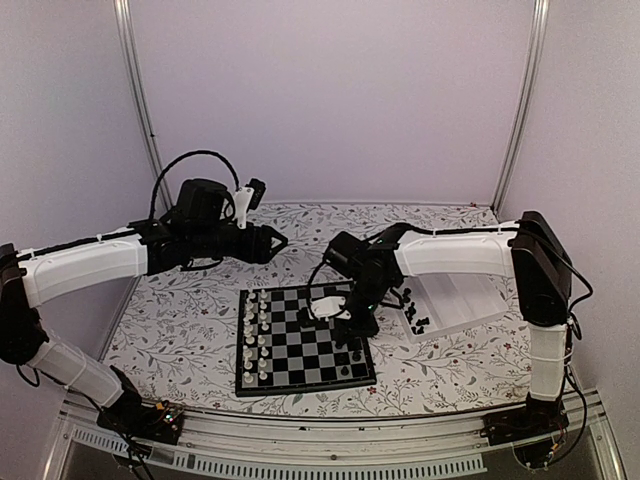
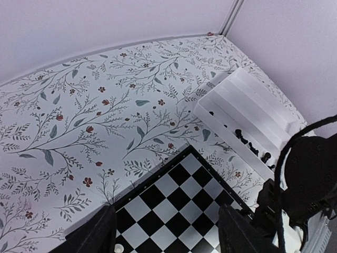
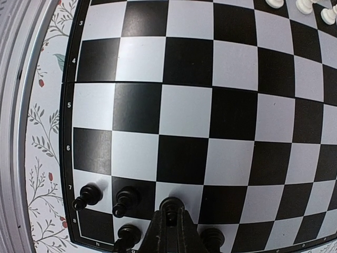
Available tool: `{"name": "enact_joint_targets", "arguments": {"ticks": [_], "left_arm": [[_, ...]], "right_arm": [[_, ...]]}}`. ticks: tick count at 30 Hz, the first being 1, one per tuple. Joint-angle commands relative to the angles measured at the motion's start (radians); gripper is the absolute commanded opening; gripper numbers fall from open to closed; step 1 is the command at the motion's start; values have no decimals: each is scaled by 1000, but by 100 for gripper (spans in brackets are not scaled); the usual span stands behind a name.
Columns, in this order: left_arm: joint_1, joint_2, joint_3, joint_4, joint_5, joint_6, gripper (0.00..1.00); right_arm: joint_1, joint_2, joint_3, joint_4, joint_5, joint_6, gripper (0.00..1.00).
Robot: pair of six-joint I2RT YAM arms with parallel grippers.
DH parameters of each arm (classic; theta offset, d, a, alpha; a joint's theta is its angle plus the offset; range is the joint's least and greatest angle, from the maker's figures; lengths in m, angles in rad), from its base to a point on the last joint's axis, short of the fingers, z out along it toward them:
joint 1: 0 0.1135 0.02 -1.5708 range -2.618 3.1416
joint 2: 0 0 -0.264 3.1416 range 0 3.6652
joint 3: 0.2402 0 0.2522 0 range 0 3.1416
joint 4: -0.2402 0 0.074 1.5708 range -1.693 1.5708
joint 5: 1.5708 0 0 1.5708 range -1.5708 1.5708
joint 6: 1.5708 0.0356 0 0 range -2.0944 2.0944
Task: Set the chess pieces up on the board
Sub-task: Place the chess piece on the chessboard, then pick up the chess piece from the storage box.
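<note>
The flowered worktop (image 1: 180, 320) carried the board (image 1: 305, 340) at its middle, with a white ridged tray (image 1: 460, 300) just to the right of it. The left hand (image 2: 168, 234) hung released and empty above the board's far left corner. The right hand (image 3: 171, 213) was down low over the board's right edge, clenched, and as far as I could tell from its own camera it pinched a black piece (image 3: 171, 203) between its tips. Two black pawns (image 3: 87, 196) stood just beside it in the same row. White chessmen (image 1: 255, 335) lined the left side, and loose black chessmen (image 1: 418, 318) waited in the tray. To my eye the placing wanted a straight descent onto the middle of the free square, a small release, then a vertical lift so the neighbours were not brushed.
</note>
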Motion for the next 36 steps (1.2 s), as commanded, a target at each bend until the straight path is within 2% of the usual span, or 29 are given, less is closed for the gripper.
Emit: {"name": "enact_joint_targets", "arguments": {"ticks": [1,7,13,24,31,36], "left_arm": [[13,-17,-7,21,16,-10,68],[13,-14,-5,20,16,-14,68],[13,-8,-1,23,20,-14,68],[12,-5,7,24,28,-16,68],[12,-7,21,14,29,-10,68],[11,16,53,2,44,-7,68]], "right_arm": [[3,23,-20,20,12,7,5],[3,20,-24,26,14,6,7],[4,5,-13,14,14,7,14],[-13,-101,85,-75,25,4,18],[-190,-222,73,-50,12,28,17],[-367,-272,-38,-14,-2,-14,16]]}}
